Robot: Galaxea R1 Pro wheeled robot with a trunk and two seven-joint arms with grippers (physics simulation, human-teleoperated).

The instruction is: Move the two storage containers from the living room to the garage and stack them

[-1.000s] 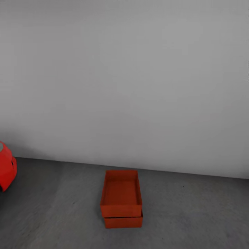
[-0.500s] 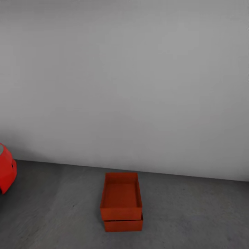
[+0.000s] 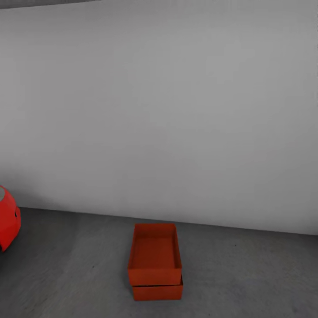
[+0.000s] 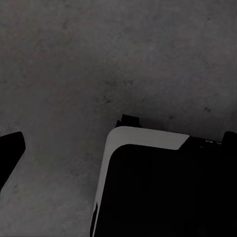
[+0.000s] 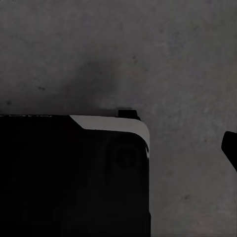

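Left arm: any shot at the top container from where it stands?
Probably not. The top container sits on the lower one out on the floor ahead; the left wrist view points at bare concrete beside the robot's base.

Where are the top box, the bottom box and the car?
top box (image 3: 155, 252), head view, on its inner bottom.
bottom box (image 3: 157, 292), head view, on its near front wall.
car (image 3: 9, 221), head view, on its red body at the picture's edge.

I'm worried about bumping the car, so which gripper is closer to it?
Left, probably. The car sits at the robot's left. Both grippers hang over the floor beside the base: left fingertip on the car's side, right fingertip on the far side.
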